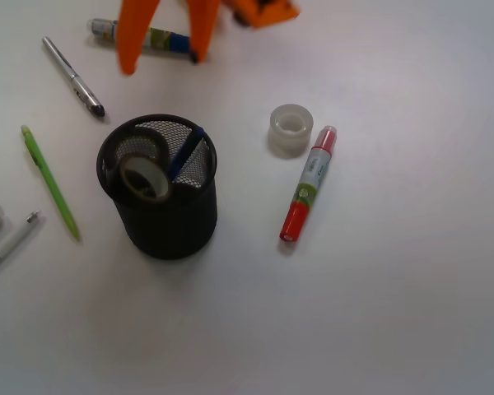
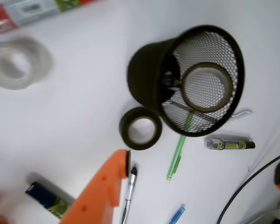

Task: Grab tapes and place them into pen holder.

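I counted one pen holder. The wrist view gave me three tapes: one whitish roll at 10 o'clock from the holder, one dark roll on the table at its 7 o'clock, and one brown roll inside it. The front view gave me two markers, the red one and a blue-green one, and four pens: silver, green, white, and blue in the holder.

We see a white table carrying the black mesh pen holder, a whitish tape roll just beside a red-capped marker, a green pen, a silver pen, and a dark tape roll, seemingly flat beside the holder.
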Tool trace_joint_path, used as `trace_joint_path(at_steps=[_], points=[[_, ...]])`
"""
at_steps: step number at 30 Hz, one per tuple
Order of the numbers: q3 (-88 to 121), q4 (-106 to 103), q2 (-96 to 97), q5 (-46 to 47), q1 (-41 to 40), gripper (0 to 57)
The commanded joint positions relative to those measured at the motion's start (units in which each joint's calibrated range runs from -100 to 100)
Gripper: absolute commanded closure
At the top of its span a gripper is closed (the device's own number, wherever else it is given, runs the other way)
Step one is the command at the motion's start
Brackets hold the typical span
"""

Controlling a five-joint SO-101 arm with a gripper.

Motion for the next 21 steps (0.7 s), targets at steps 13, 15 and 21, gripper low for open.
trace_joint_path(at_steps=[13, 15, 21], points=[[28.47, -5.61, -5.04, -20.90, -26.50, 23.1], [35.72, -13.40, -4.79, -19.19, -26.05, 23.1], [44.05, -21.97, -5.30, -12.89, -20.96, 23.1]])
